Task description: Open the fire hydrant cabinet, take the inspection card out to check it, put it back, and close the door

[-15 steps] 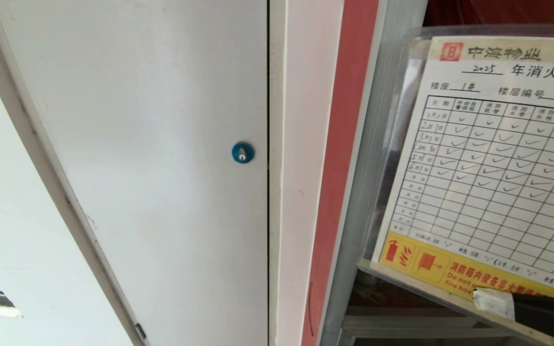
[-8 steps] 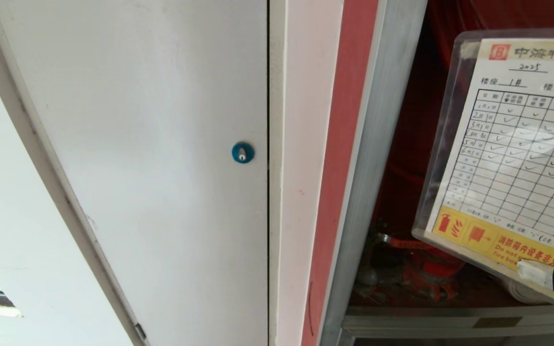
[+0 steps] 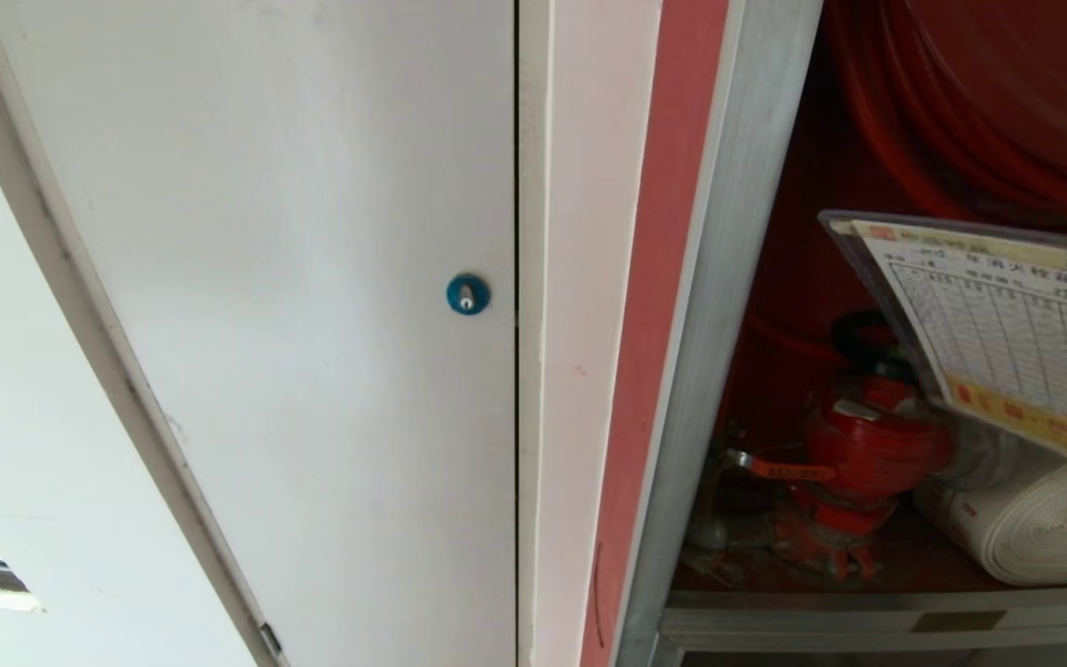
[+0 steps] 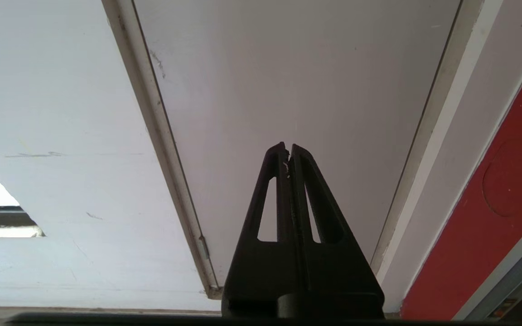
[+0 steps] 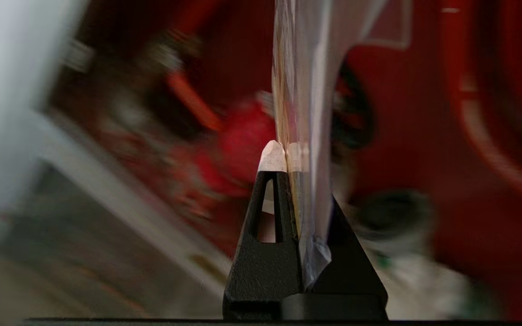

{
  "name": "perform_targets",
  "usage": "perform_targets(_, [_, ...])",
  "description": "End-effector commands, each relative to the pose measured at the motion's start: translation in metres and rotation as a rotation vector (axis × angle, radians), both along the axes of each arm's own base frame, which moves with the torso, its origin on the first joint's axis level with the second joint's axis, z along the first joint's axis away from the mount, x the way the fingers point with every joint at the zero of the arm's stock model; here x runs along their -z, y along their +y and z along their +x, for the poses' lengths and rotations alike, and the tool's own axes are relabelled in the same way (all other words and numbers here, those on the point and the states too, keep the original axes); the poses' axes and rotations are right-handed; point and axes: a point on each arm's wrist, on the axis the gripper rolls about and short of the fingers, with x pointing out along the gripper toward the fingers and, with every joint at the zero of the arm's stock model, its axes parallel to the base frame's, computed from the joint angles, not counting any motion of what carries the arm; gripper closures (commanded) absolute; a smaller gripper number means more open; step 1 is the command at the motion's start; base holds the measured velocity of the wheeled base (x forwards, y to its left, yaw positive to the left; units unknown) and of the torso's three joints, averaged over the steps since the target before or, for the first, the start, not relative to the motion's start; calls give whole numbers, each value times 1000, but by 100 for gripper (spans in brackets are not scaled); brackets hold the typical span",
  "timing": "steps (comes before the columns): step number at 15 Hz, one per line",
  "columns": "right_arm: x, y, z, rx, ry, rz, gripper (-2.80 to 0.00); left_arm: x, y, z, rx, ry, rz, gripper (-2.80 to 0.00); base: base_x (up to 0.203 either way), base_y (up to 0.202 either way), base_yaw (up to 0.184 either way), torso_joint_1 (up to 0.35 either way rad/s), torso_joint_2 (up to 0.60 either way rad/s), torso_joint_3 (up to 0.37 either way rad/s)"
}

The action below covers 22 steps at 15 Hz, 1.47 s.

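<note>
Right tool (image 5: 286, 158) clamped on white grid-printed inspection card (image 3: 1015, 338), tilted flat above white rolled hose (image 3: 1034, 523) inside red-lined silver cabinet (image 3: 728, 278). Return step; next, seat card, release. Left tool (image 4: 287, 151) together, parked.

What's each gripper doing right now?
Left gripper: shut, empty, by the white door.
Right gripper: shut on the inspection card.

Bldg corridor: fire hydrant cabinet (image 3: 746, 278), white door (image 3: 311, 278).
</note>
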Motion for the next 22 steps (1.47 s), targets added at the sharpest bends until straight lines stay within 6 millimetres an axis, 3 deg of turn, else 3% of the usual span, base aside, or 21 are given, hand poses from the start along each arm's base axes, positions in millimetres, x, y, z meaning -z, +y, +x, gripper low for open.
perform_targets(1, [-8,-5,4,120,-35,-217,0,3,0,1,1,12,0,0,0,0,0,0,0,0])
perform_targets(5, [-32,-15,12,258,-44,-450,0,3,0,1,1,12,0,0,0,0,0,0,0,0])
perform_targets(7, [-46,-19,25,311,-15,-608,0,3,0,1,1,12,0,0,0,0,0,0,0,0])
perform_targets(10, [-51,-27,47,341,63,-756,0,3,0,1,1,12,0,0,0,0,0,0,0,0])
perform_targets(15, [-45,-52,107,155,107,-774,0,3,0,1,1,12,0,0,0,0,0,0,0,0])
perform_targets(22, [-30,-84,134,142,147,-725,0,3,0,1,1,12,0,0,0,0,0,0,0,0])
